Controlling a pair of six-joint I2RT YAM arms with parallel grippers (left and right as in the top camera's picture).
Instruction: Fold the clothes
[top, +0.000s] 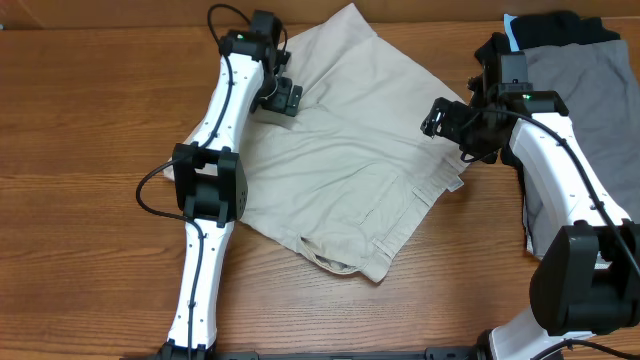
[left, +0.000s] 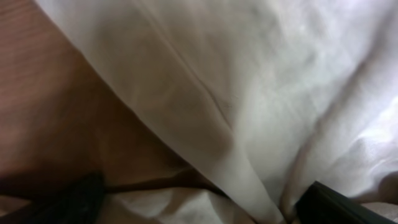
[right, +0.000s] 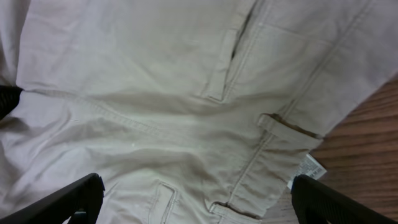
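While left claw (top: 283, 97), right claw (top: 441, 117) gape over shorts (top: 350, 170), grey garment (top: 592, 90) lies under right arm (top: 562, 172).

A brown wood-grain table (top: 80, 120) fills the view, evenly lit.

We count one pair of shorts (top: 350, 150) on one worktop (top: 80, 120). To the right of the shorts are two more garments, one grey (top: 590, 110) and one black (top: 560, 28). There are two arms, the left arm (top: 215, 130) at the shorts' left edge and the right arm (top: 560, 170) at their right edge. We count two hands, the left hand (top: 283, 97) and the right hand (top: 440, 118). On the shorts we count two pocket slits (right: 239, 37), one label (right: 309, 168) and two clear belt loops (right: 289, 126). We cannot count any further loops with certainty.
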